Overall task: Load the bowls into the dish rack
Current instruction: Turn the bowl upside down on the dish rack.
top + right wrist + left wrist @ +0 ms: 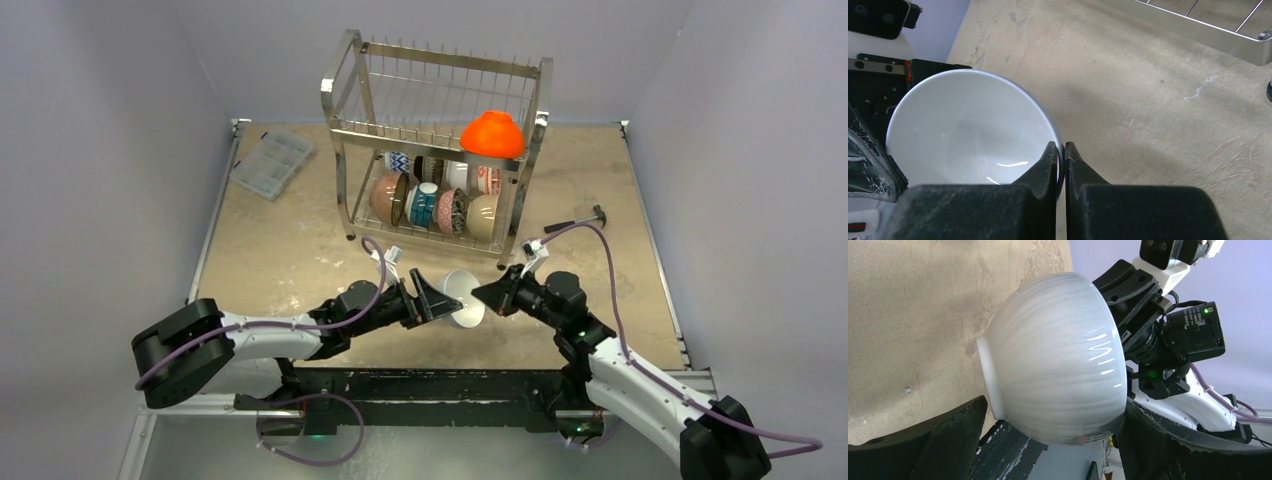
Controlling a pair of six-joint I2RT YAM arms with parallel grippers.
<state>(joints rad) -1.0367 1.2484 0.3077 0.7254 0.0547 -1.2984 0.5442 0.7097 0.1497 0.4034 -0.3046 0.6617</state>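
A white bowl [466,300] hangs on its side above the table in front of the dish rack [440,130], held by my right arm alone. My left gripper [445,298] straddles it, with one finger [963,425] at its foot and the other [1168,440] against its rim; its ribbed outside fills the left wrist view [1058,360]. My right gripper [1062,147] is shut on the bowl's rim, one finger inside the bowl [963,130] and one outside. An orange-red bowl [492,135] lies upside down on the rack's upper tier. Several patterned bowls [430,205] stand in the lower tier.
A flat clear plastic compartment box [272,163] lies at the far left of the table. A small hammer [580,220] lies right of the rack. The rack's lower edge [1208,30] shows in the right wrist view. Grey walls close in on both sides.
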